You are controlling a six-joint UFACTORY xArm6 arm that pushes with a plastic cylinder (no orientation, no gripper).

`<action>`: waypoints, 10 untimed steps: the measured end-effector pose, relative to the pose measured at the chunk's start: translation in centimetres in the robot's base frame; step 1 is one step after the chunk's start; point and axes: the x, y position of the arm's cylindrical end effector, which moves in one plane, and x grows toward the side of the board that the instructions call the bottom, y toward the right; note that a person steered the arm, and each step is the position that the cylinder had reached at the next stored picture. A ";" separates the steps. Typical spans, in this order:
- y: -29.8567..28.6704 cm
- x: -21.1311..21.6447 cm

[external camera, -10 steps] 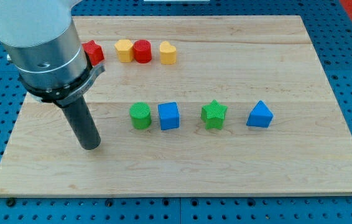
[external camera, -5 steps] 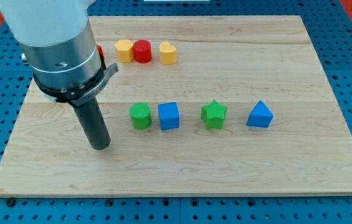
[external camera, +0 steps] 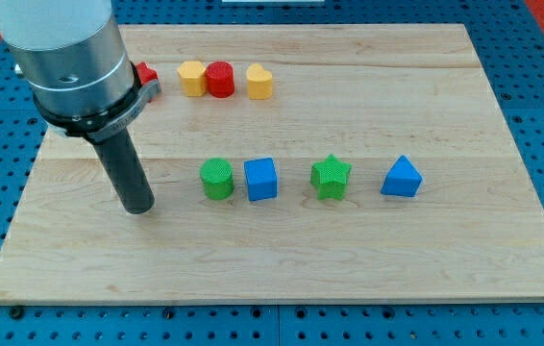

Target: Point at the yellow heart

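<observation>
Yellow is the colour I am after: the small yellow heart-shaped block [external camera: 259, 83] sits near the view's top edge of the pale wooden board [external camera: 464, 259], at the right end of a short row made with a red cylinder [external camera: 219, 79], a yellow hexagon-like block [external camera: 191, 77] and a red block [external camera: 144, 73] that my own housing partly hides, so I cannot make out its shape. My tip [external camera: 138, 207] rests on bare wood toward the view's left, holding nothing and touching no block, since I end in a plain dark rod with nothing that could open or close. The relation that matters is direction: the heart lies up and to the view's right of my tip, well apart from it, on a diagonal running toward the top. Between us in the lower row stand a green cylinder [external camera: 217, 179] and a blue cube [external camera: 261, 179], with a green star [external camera: 331, 177] and a blue triangular block [external camera: 402, 177] further right. The green cylinder is the nearest thing to my tip, just off to its right. I judge that a straight diagonal run would pass above that cylinder, though closely, and should arrive at the heart from below so as not to disturb the red cylinder beside it
</observation>
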 end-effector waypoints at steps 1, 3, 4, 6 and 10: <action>-0.5 -0.5; -0.6 -0.6; -0.7 -0.6; 1.0 -6.9; 10.1 -12.7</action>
